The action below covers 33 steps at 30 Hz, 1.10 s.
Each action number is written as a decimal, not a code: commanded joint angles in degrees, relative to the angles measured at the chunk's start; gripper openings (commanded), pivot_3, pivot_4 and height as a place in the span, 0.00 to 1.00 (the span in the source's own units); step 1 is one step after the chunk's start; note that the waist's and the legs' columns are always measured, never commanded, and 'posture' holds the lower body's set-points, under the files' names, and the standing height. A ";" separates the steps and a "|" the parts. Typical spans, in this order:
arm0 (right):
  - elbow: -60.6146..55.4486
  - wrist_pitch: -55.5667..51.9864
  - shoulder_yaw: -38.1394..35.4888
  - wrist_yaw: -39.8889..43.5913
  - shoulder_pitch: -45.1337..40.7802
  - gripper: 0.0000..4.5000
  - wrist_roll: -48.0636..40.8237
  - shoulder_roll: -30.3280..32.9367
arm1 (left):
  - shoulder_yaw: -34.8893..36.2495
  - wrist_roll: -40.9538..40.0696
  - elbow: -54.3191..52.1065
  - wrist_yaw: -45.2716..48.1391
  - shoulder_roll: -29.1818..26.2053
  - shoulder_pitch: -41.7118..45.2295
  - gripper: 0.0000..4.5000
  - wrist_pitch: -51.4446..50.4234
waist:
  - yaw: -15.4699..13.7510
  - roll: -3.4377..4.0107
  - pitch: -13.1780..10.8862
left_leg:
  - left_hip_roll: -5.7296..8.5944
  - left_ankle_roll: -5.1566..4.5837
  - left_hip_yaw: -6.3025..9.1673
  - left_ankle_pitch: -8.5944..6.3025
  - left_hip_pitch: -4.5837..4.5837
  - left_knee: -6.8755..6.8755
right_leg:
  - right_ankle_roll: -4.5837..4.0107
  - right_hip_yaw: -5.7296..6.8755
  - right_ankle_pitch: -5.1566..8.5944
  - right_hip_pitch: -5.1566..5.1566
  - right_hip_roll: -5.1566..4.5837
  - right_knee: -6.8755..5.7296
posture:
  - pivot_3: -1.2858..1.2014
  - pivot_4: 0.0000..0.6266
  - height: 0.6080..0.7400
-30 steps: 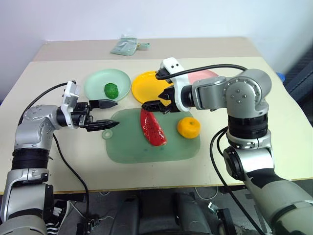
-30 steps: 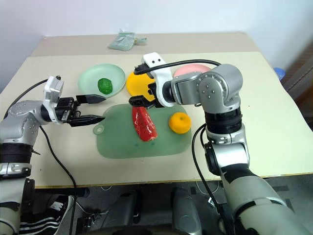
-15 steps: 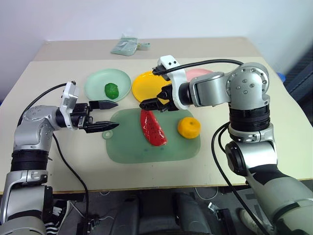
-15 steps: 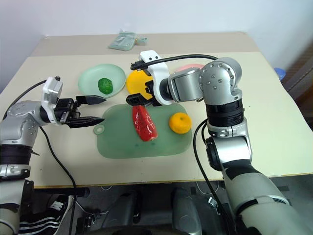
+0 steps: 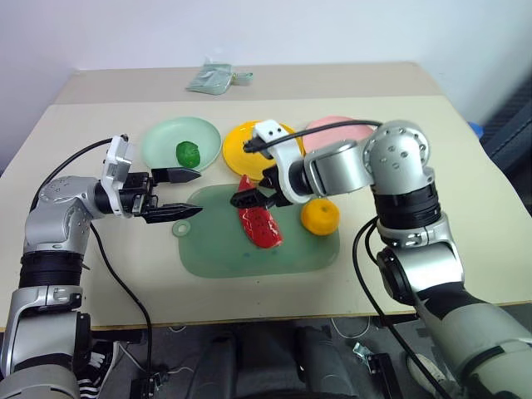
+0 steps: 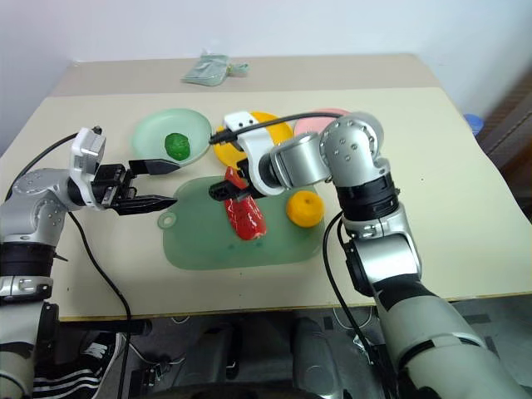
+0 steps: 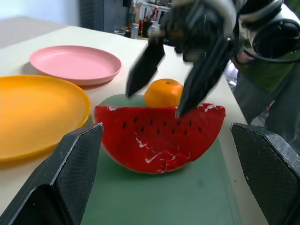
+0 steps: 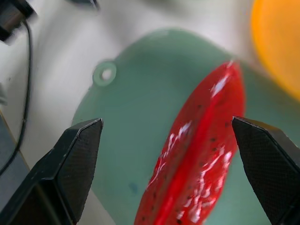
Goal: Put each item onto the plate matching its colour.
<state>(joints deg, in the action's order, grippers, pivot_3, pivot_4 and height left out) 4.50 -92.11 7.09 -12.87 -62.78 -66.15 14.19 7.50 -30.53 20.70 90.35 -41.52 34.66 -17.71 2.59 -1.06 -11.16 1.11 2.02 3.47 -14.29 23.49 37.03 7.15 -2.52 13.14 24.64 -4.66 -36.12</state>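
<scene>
R gripper [image 5: 249, 199] is seen w/ jaws spread wide just above the far end of the watermelon wedge [image 5: 259, 221], nothing grasped; the wedge lies on the cutting mat [image 5: 216, 249] beside the orange [image 5: 320, 216]. L gripper [image 5: 187, 194] is held level over the mat's left edge, jaws released and empty. Green lump [image 5: 188, 152] sits on the mint plate [image 5: 162, 141]; yellow-orange plate [image 5: 237, 141] and pink plate [image 5: 332, 127] are bare.
</scene>
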 commanded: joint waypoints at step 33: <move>-7.60 -0.17 3.67 17.93 -4.91 0.02 18.63 4.42 | 2.16 -1.82 -2.04 -2.04 0.40 0.06 1.00 0.80 | -0.02 0.01 -0.01 | 0.00 0.00 0.00 0.00 0.02 0.01 | 0.00 0.00 0.00 0.01 0.00 0.02 | 0.52 0.24 1.00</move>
<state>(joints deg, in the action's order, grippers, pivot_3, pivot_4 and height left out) -3.23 -92.13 16.46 3.23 -64.11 -47.99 18.03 7.75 -30.72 19.65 89.34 -41.30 33.94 -16.89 2.57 -1.05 -11.17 1.12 2.02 3.47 -14.29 23.51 37.04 7.15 -2.51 13.14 24.65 -4.66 -36.10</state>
